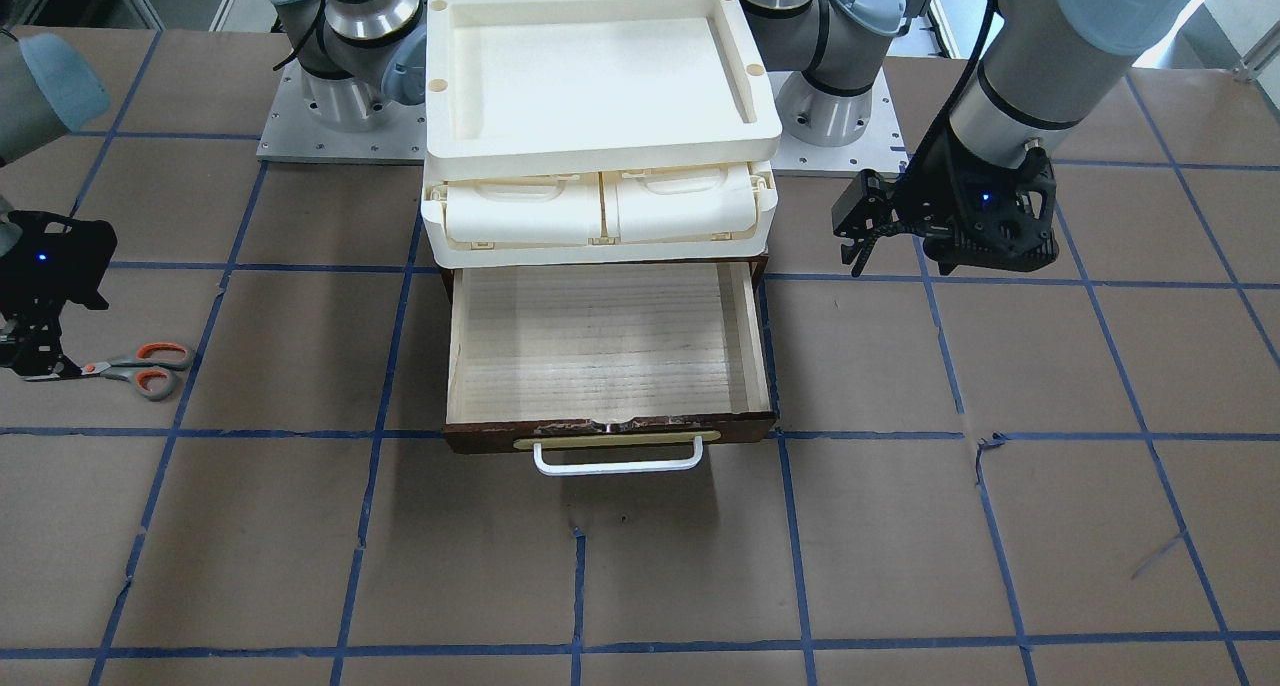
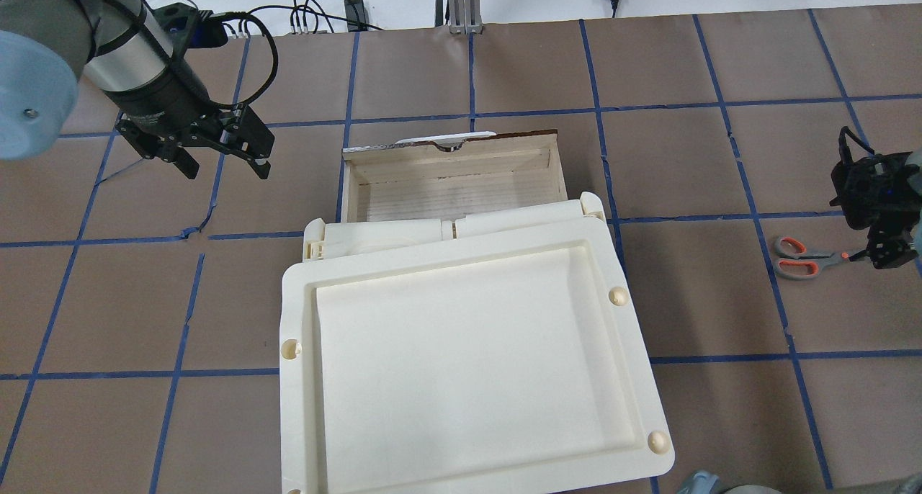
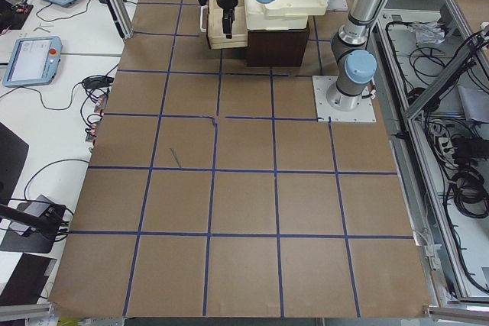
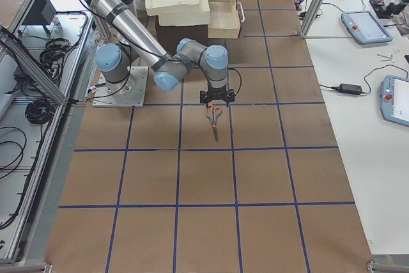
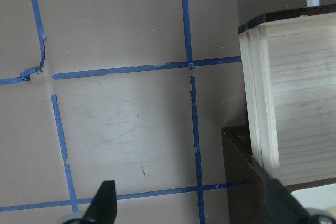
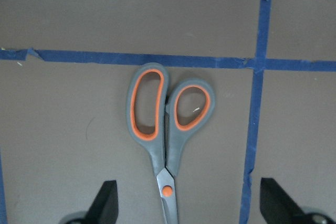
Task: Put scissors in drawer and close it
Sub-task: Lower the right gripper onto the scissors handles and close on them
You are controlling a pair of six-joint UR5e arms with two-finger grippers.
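Note:
The scissors point(image 1: 140, 366) lie flat on the brown table, far to the side of the drawer point(image 1: 600, 351), handles toward it. They also show in the overhead view point(image 2: 798, 258) and the right wrist view point(image 6: 165, 124). My right gripper point(image 1: 38, 368) is open and hangs over the blades, one finger on each side point(image 6: 186, 195). The drawer is pulled out and empty, with a pale wood floor, dark front and white bar handle point(image 1: 618, 461). My left gripper point(image 2: 227, 168) is open and empty, above the table beside the drawer's other side point(image 5: 283, 93).
A cream plastic tray point(image 1: 600, 66) sits on top of the cabinet, over two closed cream compartments point(image 1: 520, 214). The arm bases point(image 1: 340, 106) stand behind it. Blue tape lines cross the brown table.

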